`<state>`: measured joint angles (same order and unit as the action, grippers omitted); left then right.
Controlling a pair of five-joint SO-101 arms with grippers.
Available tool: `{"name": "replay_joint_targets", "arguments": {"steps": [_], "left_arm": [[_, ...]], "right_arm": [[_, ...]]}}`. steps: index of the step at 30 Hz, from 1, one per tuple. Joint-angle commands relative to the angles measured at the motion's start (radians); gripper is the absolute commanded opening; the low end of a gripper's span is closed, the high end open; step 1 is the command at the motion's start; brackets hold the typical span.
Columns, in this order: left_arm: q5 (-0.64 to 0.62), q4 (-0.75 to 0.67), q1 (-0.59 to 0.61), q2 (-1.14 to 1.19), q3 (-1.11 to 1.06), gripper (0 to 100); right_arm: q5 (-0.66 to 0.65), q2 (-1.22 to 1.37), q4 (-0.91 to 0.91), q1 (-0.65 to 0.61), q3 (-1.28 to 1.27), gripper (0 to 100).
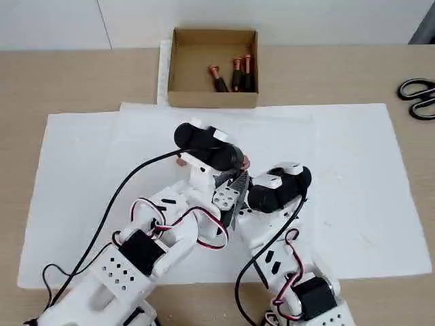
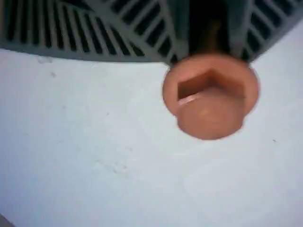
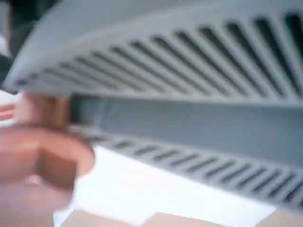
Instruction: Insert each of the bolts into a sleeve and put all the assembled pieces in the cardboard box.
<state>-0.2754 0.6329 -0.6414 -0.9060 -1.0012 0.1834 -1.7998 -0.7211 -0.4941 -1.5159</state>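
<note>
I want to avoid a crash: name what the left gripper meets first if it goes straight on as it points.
Probably the white paper, just beyond the bolt held by the left gripper; depth is unclear.

One cardboard box (image 1: 178, 68) stands on the one table (image 1: 68, 81), with three assembled pieces (image 1: 236, 75) inside. One orange bolt (image 2: 210, 97) shows at the left wrist. There are two arms (image 1: 136, 251), one pair of scissors (image 1: 418, 97), and white paper (image 1: 353, 190) whose sheets cannot be counted.
</note>
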Motion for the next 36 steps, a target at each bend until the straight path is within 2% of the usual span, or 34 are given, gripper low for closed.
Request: {"name": "replay_joint_targets", "arguments": {"steps": [1,7,12,21,25,28,32,36], "left_arm": [[0.0,0.009,0.021,-0.02,0.008,1],[0.038,0.031,0.02,-0.02,0.03,4],[0.038,0.181,0.018,-0.02,0.11,17],[0.077,0.437,0.055,-0.021,0.314,17],[0.135,0.592,0.232,-0.021,0.492,18],[0.198,0.68,0.476,-0.021,0.588,18],[0.258,0.746,0.769,-0.021,0.595,18],[0.322,0.809,0.956,-0.021,0.59,18]], "right_arm": [[0.006,-0.013,0.024,0.013,0.014,0.3],[0.006,-0.013,0.024,0.013,0.014,0.3],[0.006,-0.013,0.024,0.013,0.014,0.3],[0.006,-0.013,0.024,0.013,0.011,0.3],[0.005,-0.012,0.024,0.013,0.009,0.3],[0.005,-0.004,0.024,0.016,0.008,0.3],[0.002,-0.004,0.022,0.091,0.008,0.3],[-0.038,-0.004,-0.053,0.173,0.035,0.3]]}}
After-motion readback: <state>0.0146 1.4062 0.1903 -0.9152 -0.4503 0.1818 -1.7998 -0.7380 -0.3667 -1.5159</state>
